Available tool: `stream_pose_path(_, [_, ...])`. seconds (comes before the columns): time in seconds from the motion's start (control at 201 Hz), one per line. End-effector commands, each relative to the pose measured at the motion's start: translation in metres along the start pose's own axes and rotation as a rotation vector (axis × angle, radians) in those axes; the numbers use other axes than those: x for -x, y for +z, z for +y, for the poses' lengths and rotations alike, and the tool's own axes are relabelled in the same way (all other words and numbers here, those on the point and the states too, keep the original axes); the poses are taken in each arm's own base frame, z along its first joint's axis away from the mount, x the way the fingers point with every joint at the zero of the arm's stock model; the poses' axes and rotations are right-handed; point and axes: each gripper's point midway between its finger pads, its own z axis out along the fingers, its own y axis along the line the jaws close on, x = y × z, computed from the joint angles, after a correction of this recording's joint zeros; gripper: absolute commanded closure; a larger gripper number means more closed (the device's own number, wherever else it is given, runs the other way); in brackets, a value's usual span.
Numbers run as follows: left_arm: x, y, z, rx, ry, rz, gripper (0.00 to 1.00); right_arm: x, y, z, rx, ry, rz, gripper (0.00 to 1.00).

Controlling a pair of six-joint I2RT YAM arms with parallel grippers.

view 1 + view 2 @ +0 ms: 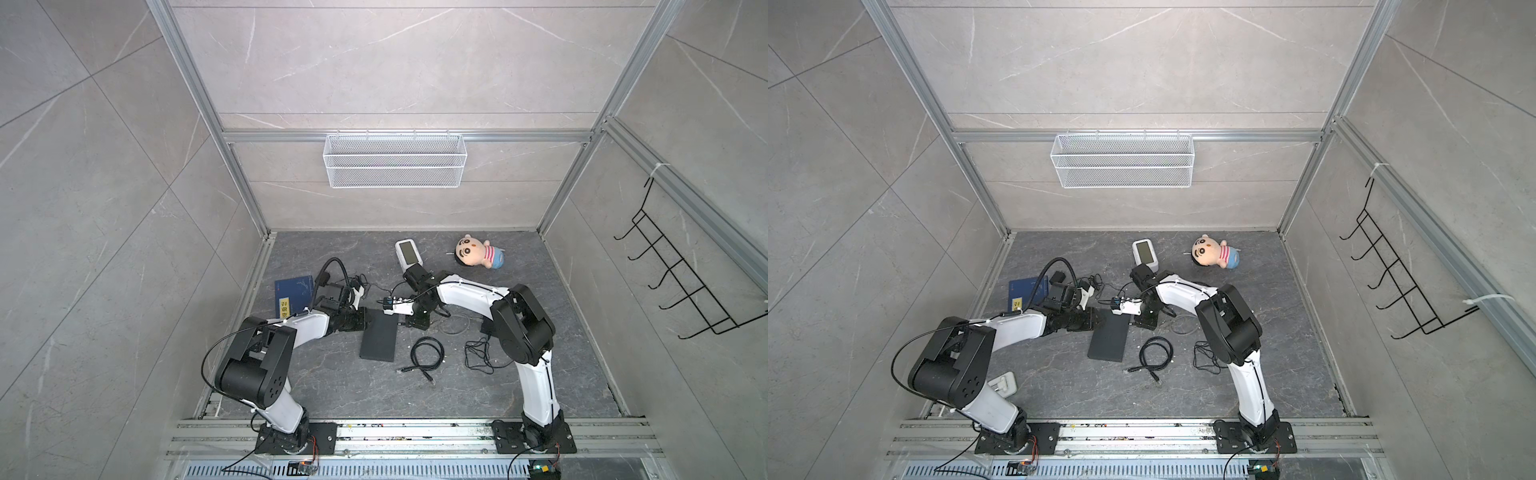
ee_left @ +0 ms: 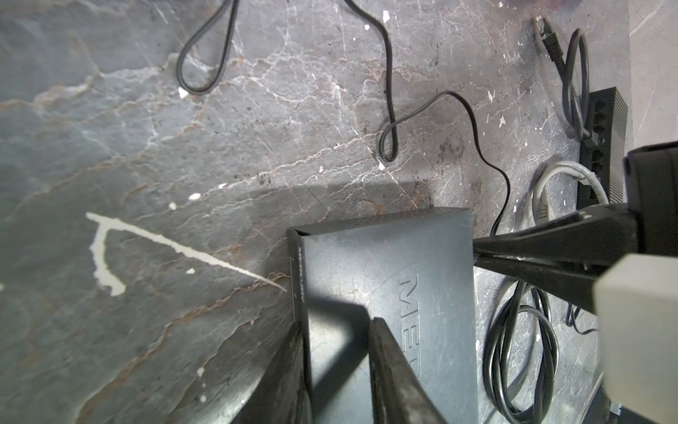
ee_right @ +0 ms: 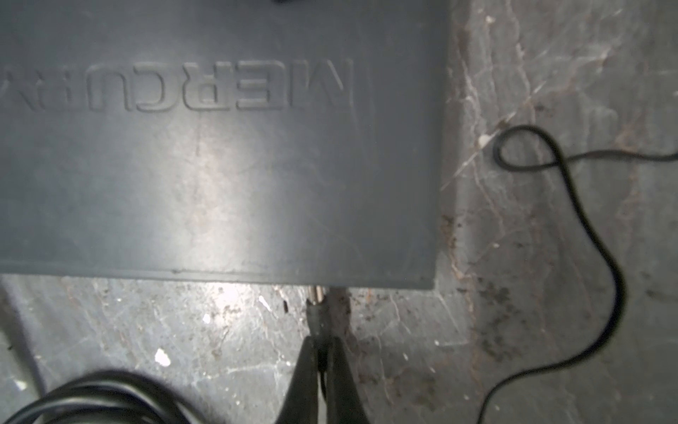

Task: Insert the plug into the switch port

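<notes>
The switch (image 1: 379, 343) (image 1: 1108, 343) is a flat dark grey box lying on the stone floor; MERCURY is embossed on its top (image 3: 220, 183). My left gripper (image 1: 366, 319) (image 1: 1098, 318) (image 2: 337, 323) stands at its far left corner with the jaws partly apart. One finger lies along the switch's (image 2: 422, 257) side edge, the other over its top. My right gripper (image 1: 402, 323) (image 1: 1133, 322) (image 3: 323, 341) is shut on the small black plug (image 3: 317, 315). The plug's metal tip meets the switch's right edge near the far corner. The port itself is hidden.
A coiled black cable (image 1: 427, 353) and a tangled thin cord (image 1: 478, 357) lie right of the switch. A second black box (image 2: 601, 147) with a grey cable (image 1: 455, 328) sits beyond. A blue book (image 1: 293, 295), white device (image 1: 408, 252) and plush doll (image 1: 478, 252) lie further off.
</notes>
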Motion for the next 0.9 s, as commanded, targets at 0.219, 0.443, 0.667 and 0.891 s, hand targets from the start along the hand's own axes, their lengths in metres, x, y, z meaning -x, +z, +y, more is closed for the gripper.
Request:
stream_pose_path(0.219, [0.004, -0.001, -0.021, -0.101, 0.017, -0.011, 0.69, 0.065, -0.034, 0.012, 0.024, -0.001, -0.244, 0.99])
stream_pose_path(0.443, [0.004, 0.002, -0.021, -0.111, 0.013, -0.013, 0.69, 0.066, -0.032, 0.015, 0.031, -0.012, -0.235, 0.99])
stream_pose_path(0.667, [-0.001, 0.002, -0.014, -0.075, 0.016, -0.002, 0.69, 0.028, -0.031, 0.0, -0.003, 0.042, -0.14, 1.0])
stream_pose_path(0.891, [0.001, 0.002, -0.007, -0.032, -0.01, -0.004, 0.69, 0.001, -0.048, 0.007, 0.008, 0.062, -0.081, 1.0])
